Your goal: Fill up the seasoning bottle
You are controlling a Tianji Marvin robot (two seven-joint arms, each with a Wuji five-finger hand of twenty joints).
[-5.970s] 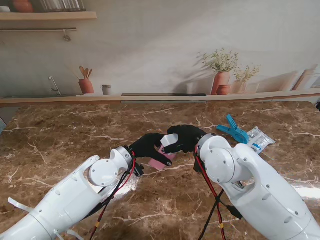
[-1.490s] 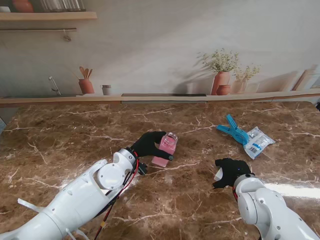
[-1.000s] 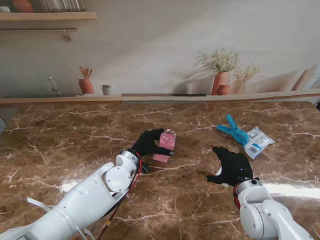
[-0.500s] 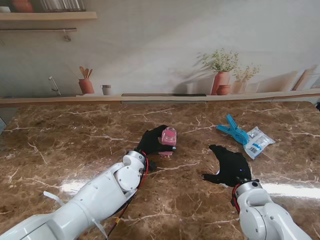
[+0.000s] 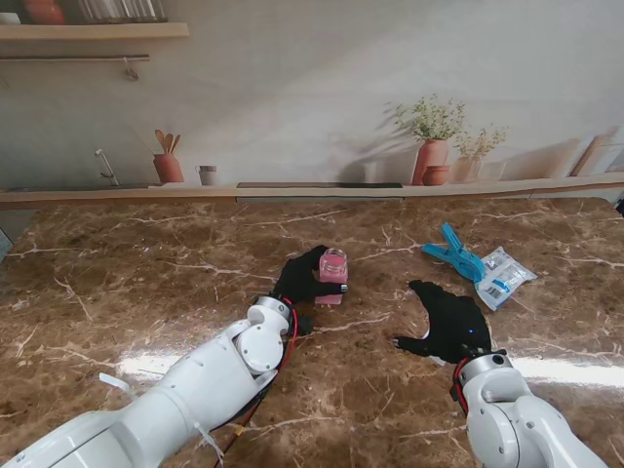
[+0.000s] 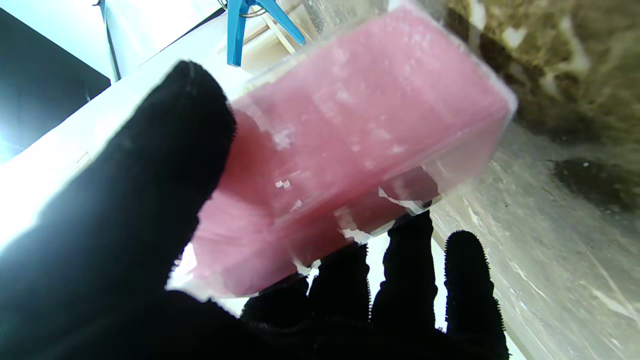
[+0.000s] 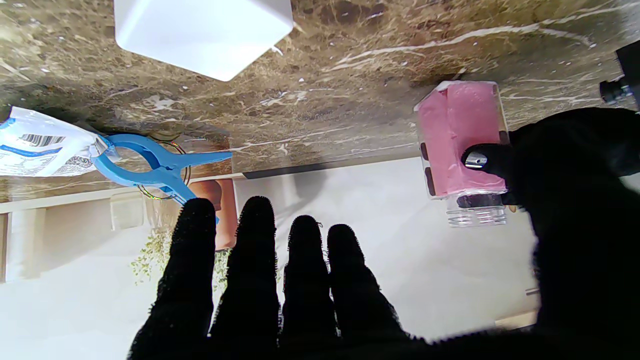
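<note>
I'm looking down on a brown marble surface (image 5: 146, 263) with a printed kitchen backdrop behind. My left hand (image 5: 300, 278) has its fingers (image 6: 150, 165) wrapped around the seasoning bottle (image 5: 331, 273), clear, square-sided, packed with pink. My right hand (image 5: 450, 319) hovers above the table, fingers (image 7: 250, 260) spread and empty. A blue clip (image 5: 453, 253) and printed sachet (image 5: 504, 273) lie at far right, and a white cap (image 7: 200, 30) rests beneath my right hand.

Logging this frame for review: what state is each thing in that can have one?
seasoning bottle: uncapped, pink contents, upright in left hand's grip.
left hand: shut on the bottle.
right hand: open, fingers spread, holding nothing.
white cap: off the bottle, lying on the table.
blue clip: lying on the table beside the packet.
packet: lying flat; opened or sealed, cannot tell.
</note>
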